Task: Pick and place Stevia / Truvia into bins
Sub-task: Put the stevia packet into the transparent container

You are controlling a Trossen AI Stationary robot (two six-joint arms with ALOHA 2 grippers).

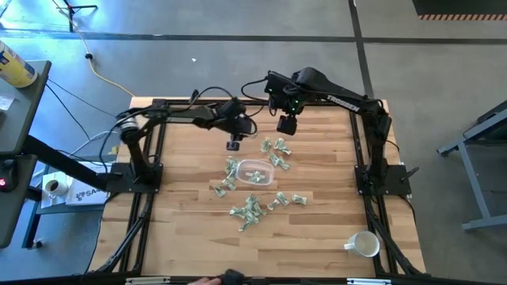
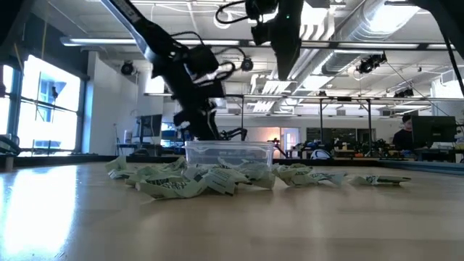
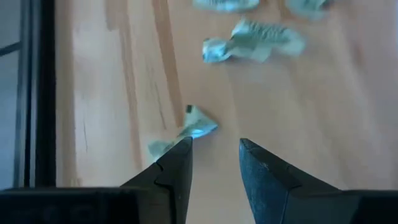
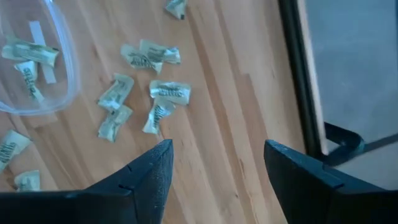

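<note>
Several green-and-white Stevia packets (image 1: 252,210) lie flat and crumpled on the wooden table around a clear shallow bin (image 1: 255,172), which stands mid-table with a few packets inside (image 4: 28,53). My left gripper (image 1: 234,143) is open and hangs over the table just beyond the bin's far edge; in its wrist view one crumpled packet (image 3: 186,129) lies just off one fingertip. My right gripper (image 1: 285,124) is open and raised on the bin's far right side, above a cluster of packets (image 4: 169,91). The low view shows the bin (image 2: 229,152) ringed by packets (image 2: 181,181).
A white mug (image 1: 366,244) stands upright near the table's near right corner. Black frame rails (image 1: 360,150) run along the left and right table edges. Bare wood (image 1: 182,229) stretches toward the near left. A person sits in the room far behind (image 2: 402,134).
</note>
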